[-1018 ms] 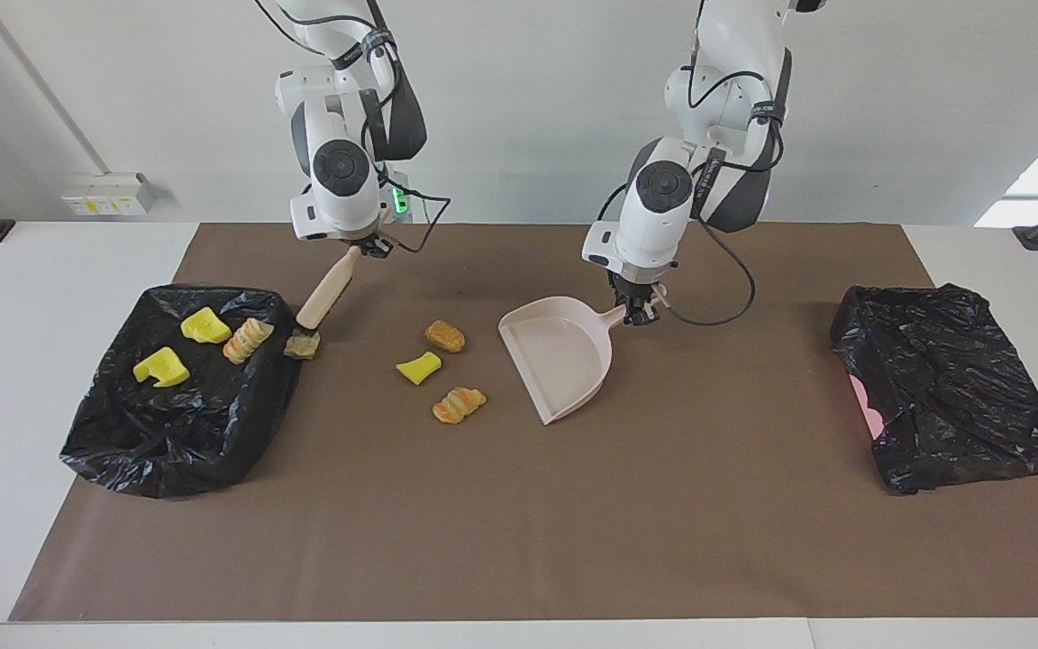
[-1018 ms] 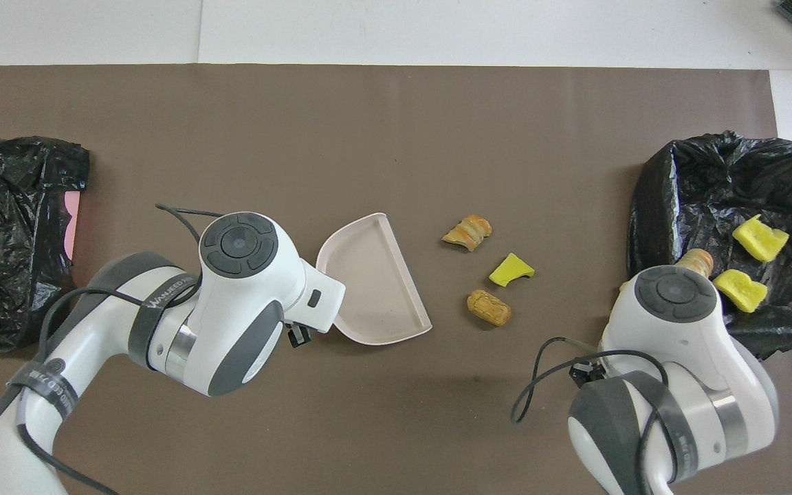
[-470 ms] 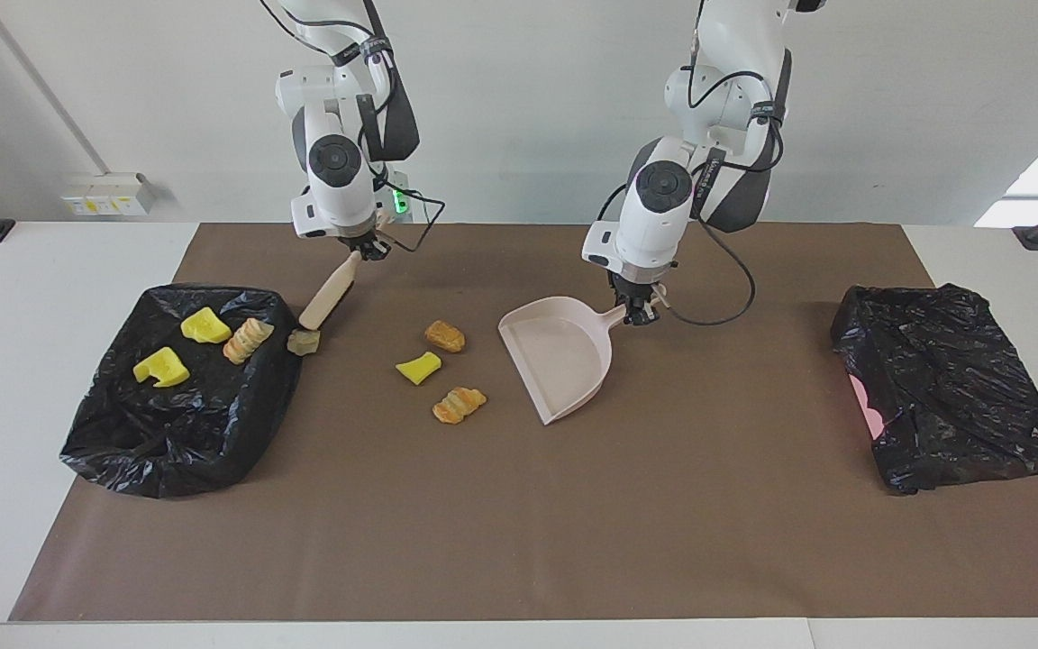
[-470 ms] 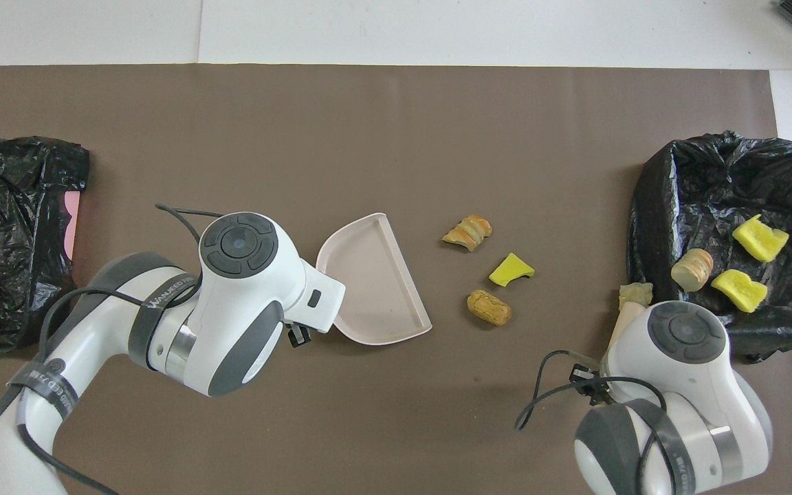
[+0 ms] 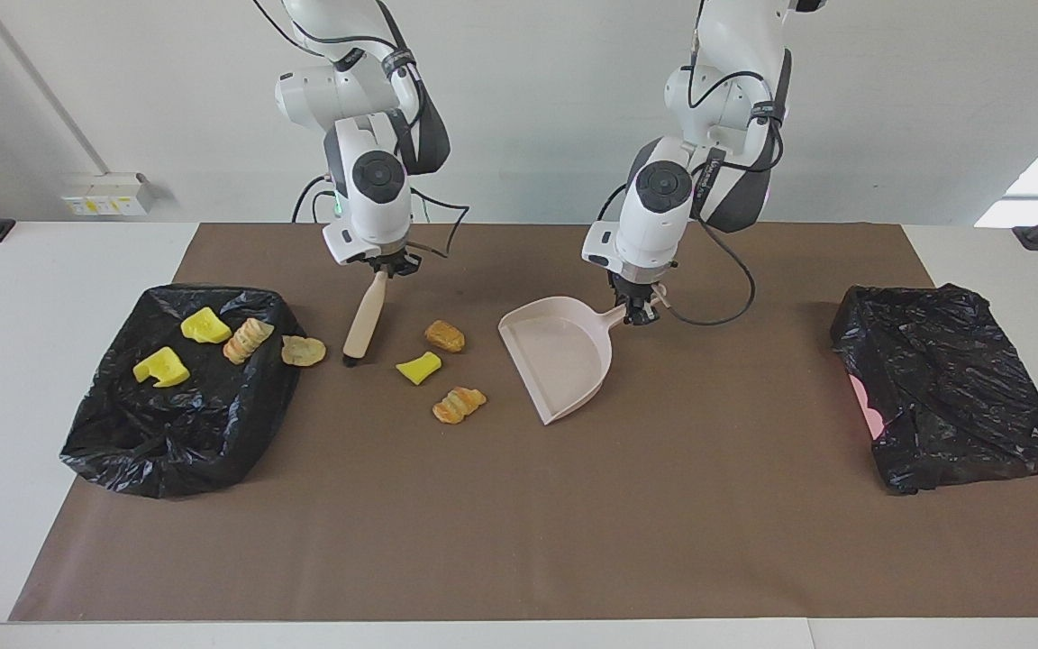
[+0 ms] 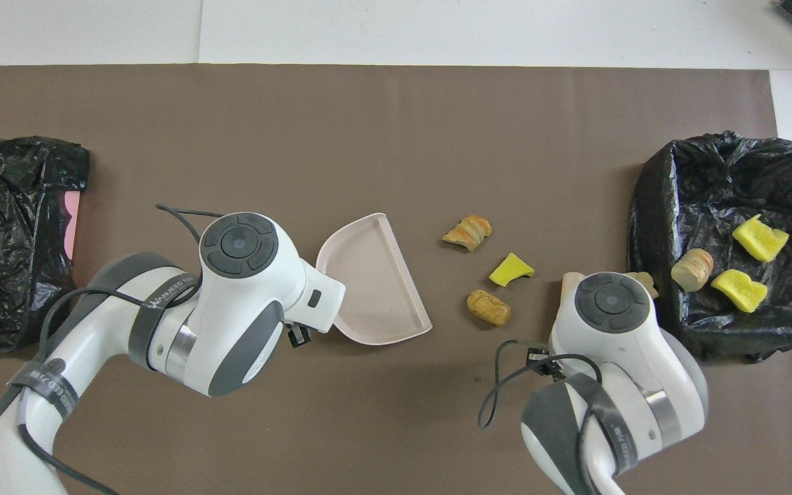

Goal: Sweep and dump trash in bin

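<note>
Facing view: right gripper (image 5: 390, 268), clamped on the top of the brush (image 5: 364, 317), which now hangs almost upright between a tan scrap (image 5: 303, 351) and the loose trash; a second ago it leaned against the bin with that scrap under its tip. Left gripper (image 5: 638, 313), closed on the handle of the dustpan (image 5: 560, 355), unmoved. Three scraps lie on the mat beside the pan's mouth: tan chunk (image 5: 444, 336), yellow wedge (image 5: 418, 368), striped chunk (image 5: 459, 405). Bin (image 5: 122, 433), black-lined, at the right arm's end, holds two yellow wedges (image 5: 160, 366) and a striped roll (image 5: 247, 340). Second black-bagged bin (image 5: 951, 388) at the left arm's end. Brown mat (image 5: 519, 541) on a white table; pale wall, socket strip. Overhead view: left arm's band reads "WANJEED" in part; the right arm's wrist now covers the brush and most of the tan scrap beside the bin (image 6: 726, 172).
</note>
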Controlling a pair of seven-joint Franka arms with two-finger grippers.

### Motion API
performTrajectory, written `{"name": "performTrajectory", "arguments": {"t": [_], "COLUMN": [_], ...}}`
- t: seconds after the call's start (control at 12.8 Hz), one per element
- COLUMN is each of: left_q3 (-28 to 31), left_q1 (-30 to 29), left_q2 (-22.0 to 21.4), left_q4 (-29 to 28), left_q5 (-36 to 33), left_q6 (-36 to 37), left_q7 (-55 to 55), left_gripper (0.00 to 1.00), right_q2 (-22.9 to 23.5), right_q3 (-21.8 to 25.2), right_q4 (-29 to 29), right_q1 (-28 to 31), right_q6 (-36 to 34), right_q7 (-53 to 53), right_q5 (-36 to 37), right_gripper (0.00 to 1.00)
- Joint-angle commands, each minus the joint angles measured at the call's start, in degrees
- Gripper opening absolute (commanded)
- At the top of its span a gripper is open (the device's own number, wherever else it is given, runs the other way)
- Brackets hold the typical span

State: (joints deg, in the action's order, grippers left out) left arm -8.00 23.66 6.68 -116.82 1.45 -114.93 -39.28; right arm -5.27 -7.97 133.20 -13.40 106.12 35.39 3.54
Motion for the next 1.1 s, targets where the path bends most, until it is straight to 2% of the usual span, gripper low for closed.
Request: {"name": "performTrajectory", "arguments": {"t": [0.0,0.08,0.23,0.47,0.7,0.86,1.02], "left_q3": [0.8,0.8,0.8,0.7,0.7,0.8,0.8], "left_q1": [1.1,1.0,1.1,1.1,1.0,1.0,1.0], "left_q2": [-1.7,-1.6,-1.6,-1.6,-1.5,-1.5,-1.5], "left_q4": [-1.8,-1.8,-1.7,-1.6,-1.5,-1.5,-1.5], "left_q5": [0.6,0.6,0.6,0.5,0.5,0.5,0.5], "left_q6": [-0.8,-0.8,-0.7,-0.6,-0.6,-0.6,-0.7], "left_q7": [0.7,0.7,1.3,1.3,1.3,1.3,1.3], "left_gripper": [0.0,0.0,0.0,0.0,0.0,0.0,0.0], "right_q2": [4.5,4.6,4.5,2.6,0.9,-0.9,-3.2], "right_q3": [-0.2,0.0,0.3,0.2,0.2,0.1,0.1], "right_q4": [-10.4,-12.1,-11.8,-8.4,-6.0,-3.1,1.6], "right_q1": [-2.3,-2.2,-1.3,2.1,2.7,3.5,6.4], "right_q6": [-8.4,-10.5,-11.9,-13.3,-13.7,-12.9,-8.0], "right_q7": [-1.3,-1.1,1.3,2.5,3.0,3.0,2.6], "right_q5": [-0.2,0.1,3.3,12.6,16.3,19.5,19.6], "right_gripper": [0.0,0.0,0.0,0.0,0.0,0.0,0.0]}}
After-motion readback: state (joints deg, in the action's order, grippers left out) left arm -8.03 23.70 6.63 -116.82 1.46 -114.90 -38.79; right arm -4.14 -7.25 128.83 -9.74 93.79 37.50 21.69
